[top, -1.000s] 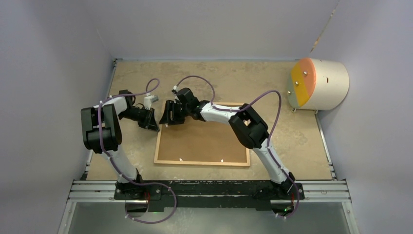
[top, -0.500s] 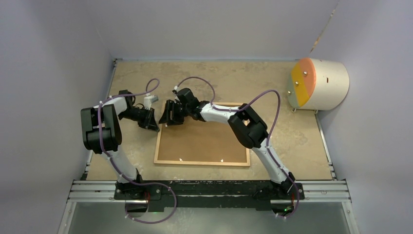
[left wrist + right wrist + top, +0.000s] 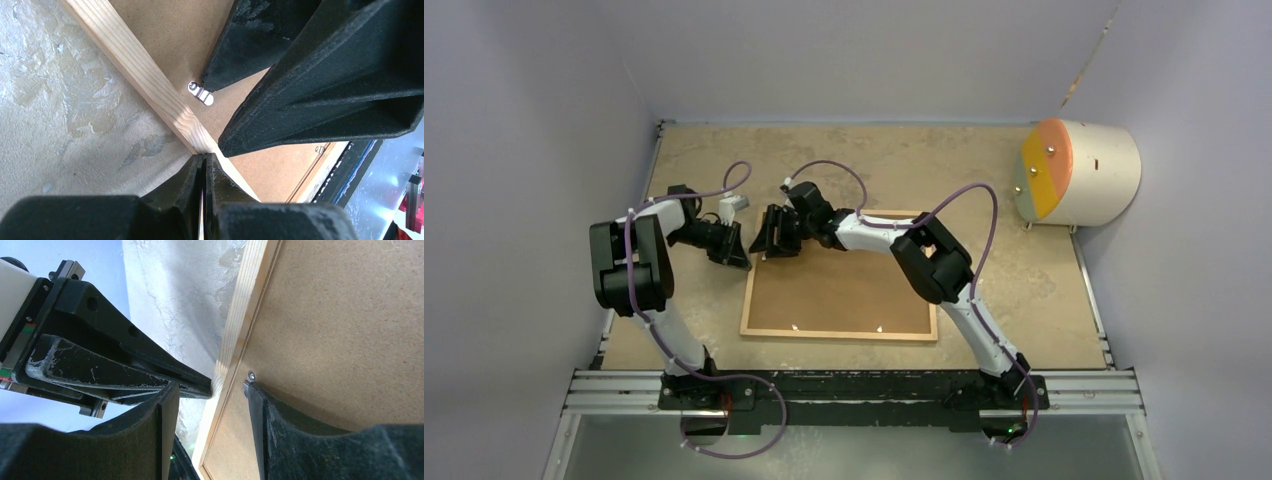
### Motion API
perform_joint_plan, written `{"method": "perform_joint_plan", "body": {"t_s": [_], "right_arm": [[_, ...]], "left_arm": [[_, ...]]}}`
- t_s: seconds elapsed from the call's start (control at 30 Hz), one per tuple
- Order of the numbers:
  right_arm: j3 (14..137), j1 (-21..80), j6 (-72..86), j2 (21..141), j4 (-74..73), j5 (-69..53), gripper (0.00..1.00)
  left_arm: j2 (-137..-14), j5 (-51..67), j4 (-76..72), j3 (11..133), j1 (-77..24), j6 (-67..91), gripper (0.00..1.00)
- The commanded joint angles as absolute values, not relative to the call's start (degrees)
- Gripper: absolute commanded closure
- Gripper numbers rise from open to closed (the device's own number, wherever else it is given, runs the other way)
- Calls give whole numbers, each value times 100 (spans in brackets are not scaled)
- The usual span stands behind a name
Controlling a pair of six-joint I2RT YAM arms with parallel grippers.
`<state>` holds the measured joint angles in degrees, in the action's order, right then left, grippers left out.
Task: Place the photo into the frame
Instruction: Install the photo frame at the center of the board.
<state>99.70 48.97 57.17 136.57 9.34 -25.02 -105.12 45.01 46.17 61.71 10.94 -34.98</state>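
The frame (image 3: 839, 335) lies face-down, long axis left-right; left claw (image 3: 204, 160) pinched closed at its edge, right claw (image 3: 211, 388) parted.

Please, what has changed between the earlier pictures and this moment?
The right arm eased slightly to the left, with the right hand kept open over the frame's far-left corner. Nothing was taken hold of or let go. The left hand stayed shut at the frame's left edge, and the frame did not move.

The mottled beige tabletop (image 3: 904, 160) carries the frame (image 3: 844, 335) lying flat toward the near side, brown backing board (image 3: 844, 290) uppermost. A white drum (image 3: 1099, 170) with an orange-yellow end sits far right.
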Motion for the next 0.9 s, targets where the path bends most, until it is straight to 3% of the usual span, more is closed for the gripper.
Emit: {"method": "perform_joint_plan", "body": {"t_s": [0.0,0.2,0.87], "right_arm": [[9830,4939,5764,13585,929,-2674,45],[9484,4860,5498,13261,846,-2448,44],[9970,4969,5718,13785,940,-2566,45]], "left_arm": [[-10639,4096,4005,5933,1028,-3800,95],[-10594,4075,4009,5915,1037,-3841,96],[-10587,4129,4008,5933,1037,-3823,96]]}}
